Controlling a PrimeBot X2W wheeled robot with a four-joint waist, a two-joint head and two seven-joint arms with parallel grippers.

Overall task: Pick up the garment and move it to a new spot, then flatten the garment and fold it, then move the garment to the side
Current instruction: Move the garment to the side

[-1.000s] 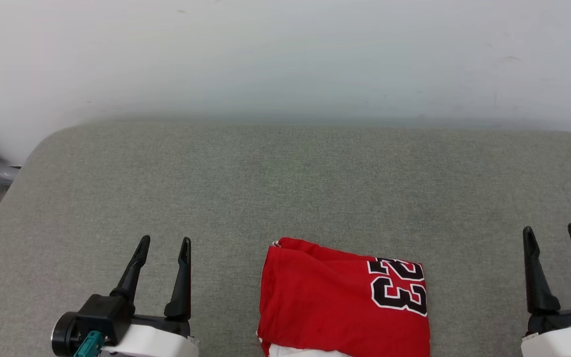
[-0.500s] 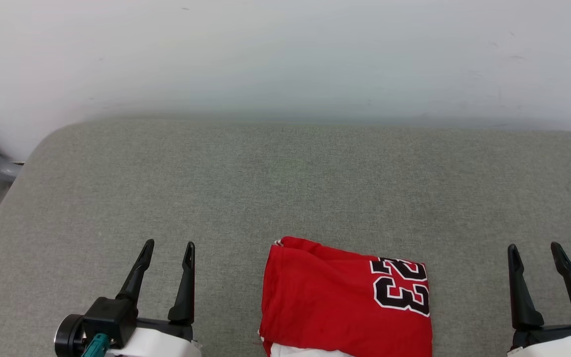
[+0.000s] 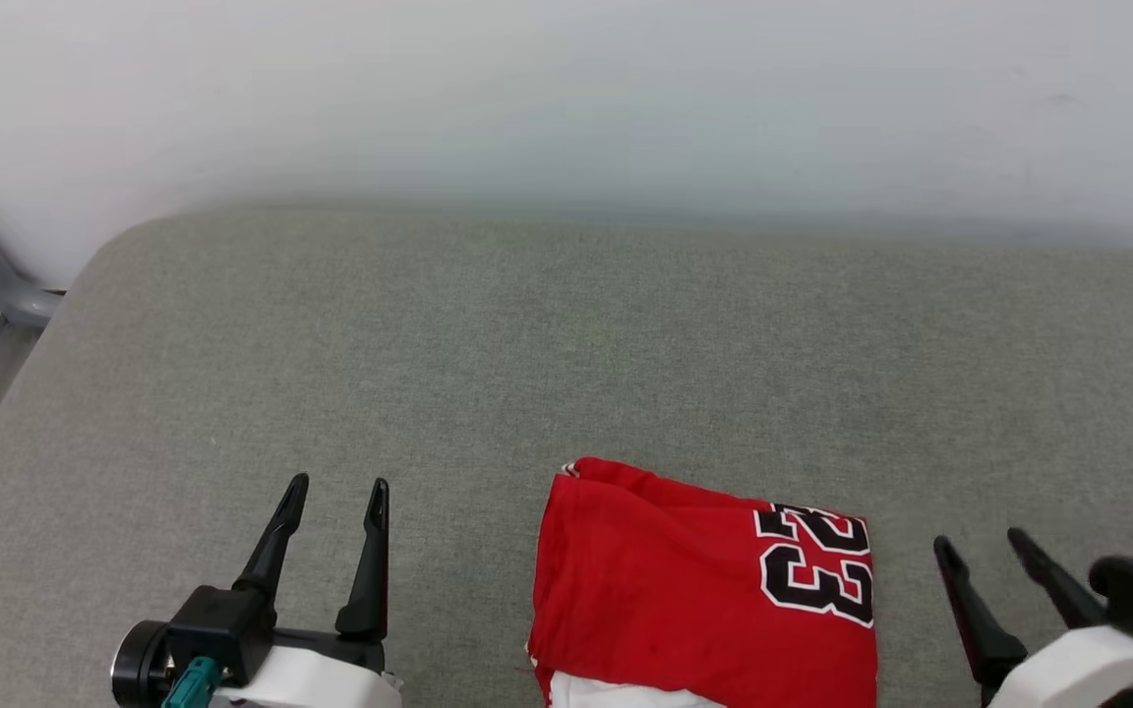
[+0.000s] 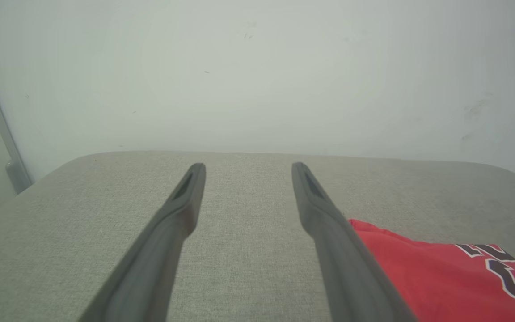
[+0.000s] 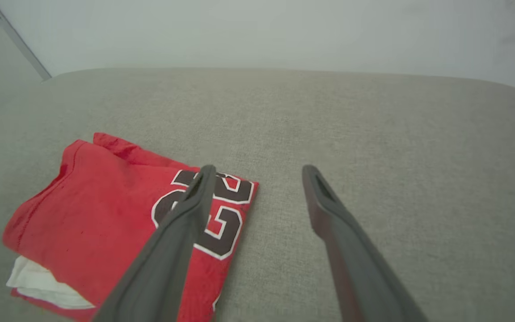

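Bare indoor room: grey padded surface (image 3: 566, 344) against white wall (image 3: 566, 88)

The left gripper (image 3: 339, 482) sits low at the left of the head view. Its jaws stand parted and hold nothing, and both dark fingers (image 3: 269, 549) are straight, pointing up the view with a slight lean to the right. Its white wrist (image 3: 306, 680) meets the bottom edge. The right gripper (image 3: 978, 538) sits low at the right, jaws likewise parted and empty, fingers angled up and leftward. The right forearm (image 3: 1068, 671) enters from the lower right corner.
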